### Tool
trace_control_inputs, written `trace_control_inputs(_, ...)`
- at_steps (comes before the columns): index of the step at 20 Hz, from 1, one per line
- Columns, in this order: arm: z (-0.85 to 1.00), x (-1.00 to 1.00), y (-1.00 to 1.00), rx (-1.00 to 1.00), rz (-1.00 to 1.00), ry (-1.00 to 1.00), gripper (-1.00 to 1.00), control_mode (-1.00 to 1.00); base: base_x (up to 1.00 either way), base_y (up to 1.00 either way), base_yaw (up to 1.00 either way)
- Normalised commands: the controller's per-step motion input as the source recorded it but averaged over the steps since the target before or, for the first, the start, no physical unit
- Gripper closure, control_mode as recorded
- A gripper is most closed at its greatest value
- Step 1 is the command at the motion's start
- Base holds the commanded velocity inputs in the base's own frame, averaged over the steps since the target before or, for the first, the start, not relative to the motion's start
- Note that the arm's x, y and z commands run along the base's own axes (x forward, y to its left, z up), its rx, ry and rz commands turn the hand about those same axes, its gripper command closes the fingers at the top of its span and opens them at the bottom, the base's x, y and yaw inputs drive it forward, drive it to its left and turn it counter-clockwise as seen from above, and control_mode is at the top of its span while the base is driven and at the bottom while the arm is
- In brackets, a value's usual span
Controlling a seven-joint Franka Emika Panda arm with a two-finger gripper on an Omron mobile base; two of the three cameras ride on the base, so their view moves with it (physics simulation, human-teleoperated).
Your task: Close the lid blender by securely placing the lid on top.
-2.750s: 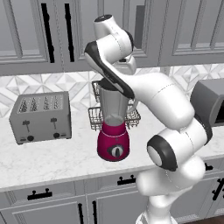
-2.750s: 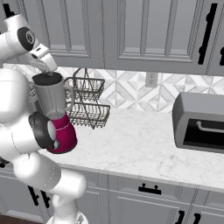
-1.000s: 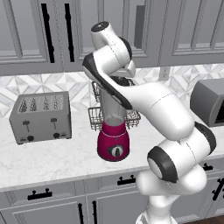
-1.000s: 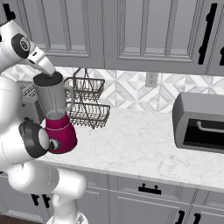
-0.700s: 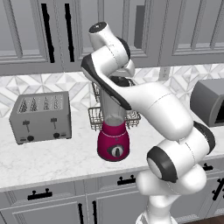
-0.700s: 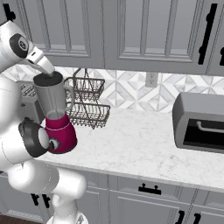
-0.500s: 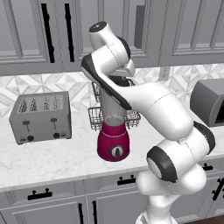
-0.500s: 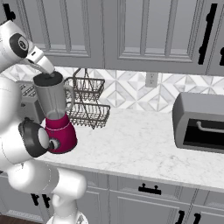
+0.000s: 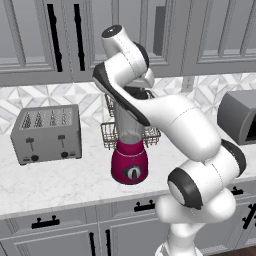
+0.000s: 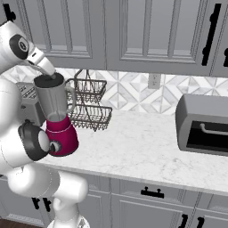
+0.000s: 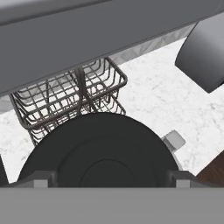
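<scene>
The blender has a magenta base (image 9: 130, 167) (image 10: 62, 136) with a dark dial and stands on the counter. Its clear grey jar (image 10: 53, 101) rises upright, partly hidden by my arm in the left base view. On the jar's mouth rests the dark round lid (image 10: 48, 80) (image 11: 100, 153). My gripper (image 11: 109, 178) is straight above it, hand at the jar's top (image 10: 43, 67). Its fingertips (image 11: 37, 178) stand wide apart on either side of the lid's raised centre, not gripping the lid.
A two-tier wire rack (image 10: 91, 104) (image 11: 70, 96) stands right behind the blender. The grey four-slot toaster (image 9: 47, 132) sits to its left, and a grey oven (image 10: 202, 127) at the far right. Upper cabinets hang close above my hand.
Since 2.8 s ago my arm's upper links have swung a little to the left while the hand stays over the jar. Over the last second nothing visibly moves.
</scene>
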Motion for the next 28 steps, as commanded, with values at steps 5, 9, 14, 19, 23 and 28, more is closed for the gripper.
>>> trace_control_inputs(5,-0.22,0.00,0.00,0.00,0.00,0.00,-1.00,-1.00,0.00,0.00,0.00)
trace_control_inputs(9,-0.29,0.00,0.00,-0.02,0.00,0.00,-1.00,-1.00,0.00,0.00,0.00)
trace_control_inputs(14,-0.34,-0.14,-0.01,-0.01,0.01,0.00,-1.00,-1.00,0.00,0.00,0.00)
trace_control_inputs(19,-0.29,-0.32,-0.10,0.00,0.00,0.00,-1.00,-1.00,0.00,0.00,0.00)
trace_control_inputs(23,0.03,-0.26,0.00,0.00,0.00,-0.14,-1.00,-1.00,0.00,0.00,0.00)
trace_control_inputs(28,0.28,-0.81,-0.10,0.04,0.00,-0.40,-1.00,-1.00,0.00,0.00,0.00)
